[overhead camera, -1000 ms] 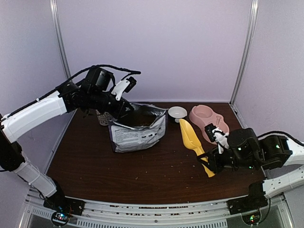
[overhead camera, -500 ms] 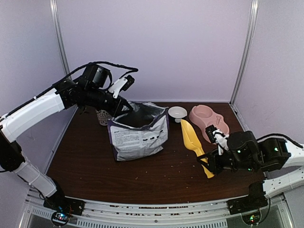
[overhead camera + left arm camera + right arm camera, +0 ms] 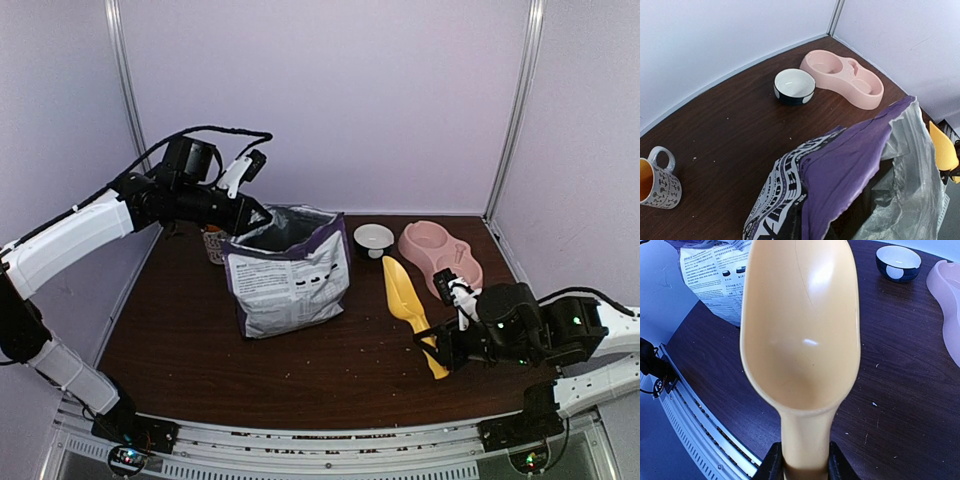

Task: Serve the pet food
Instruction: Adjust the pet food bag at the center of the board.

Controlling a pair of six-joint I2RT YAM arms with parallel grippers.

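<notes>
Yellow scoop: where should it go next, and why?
Probably swing the yellow plastic scoop left, over to the purple pet food bag. The right gripper is clamped on its handle, its bowl is empty, and the bag stands upright with its top open, the left gripper at its rim.

The pet food bag (image 3: pixel 288 285) is showing a white panel of fine print and small pictures, too small for reading. The mug (image 3: pixel 657 182) beside the bag is carrying black patterning on white, and its inside is orange.
</notes>
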